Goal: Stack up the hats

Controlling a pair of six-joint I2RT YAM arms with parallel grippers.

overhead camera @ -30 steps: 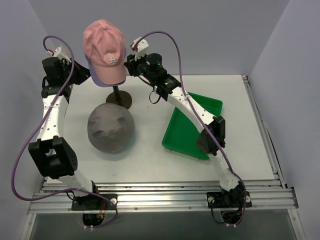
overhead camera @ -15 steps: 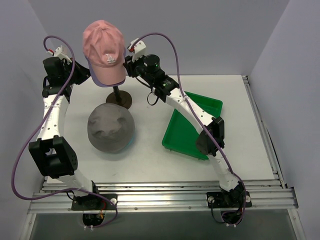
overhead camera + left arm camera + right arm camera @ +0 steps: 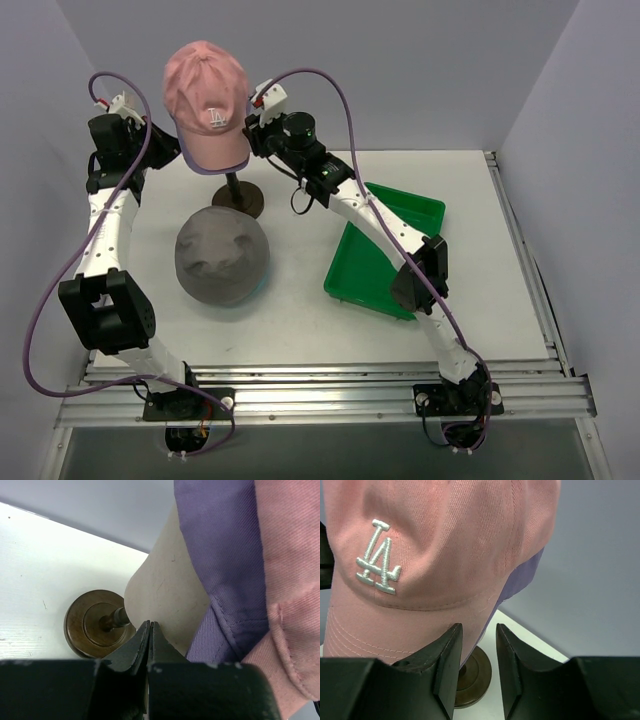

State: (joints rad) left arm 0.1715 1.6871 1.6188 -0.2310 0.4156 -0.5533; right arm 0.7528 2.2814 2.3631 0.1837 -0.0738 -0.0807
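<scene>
Just above narrowly parted right fingers (image 3: 445,660), pink cap (image 3: 435,545), perhaps touching; left fingers (image 3: 134,649) closed.

Bright even light, soft shadows, sharp focus

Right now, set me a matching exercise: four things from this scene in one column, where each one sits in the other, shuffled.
1. pink cap
2. lilac cap
3. grey hat
4. green tray

A. lying on the table near the brown stand
B. outermost on the mannequin head
C. at the right side of the table
D. on the mannequin head, beneath another cap

Pairs: 1-B, 2-D, 3-A, 4-C
</scene>
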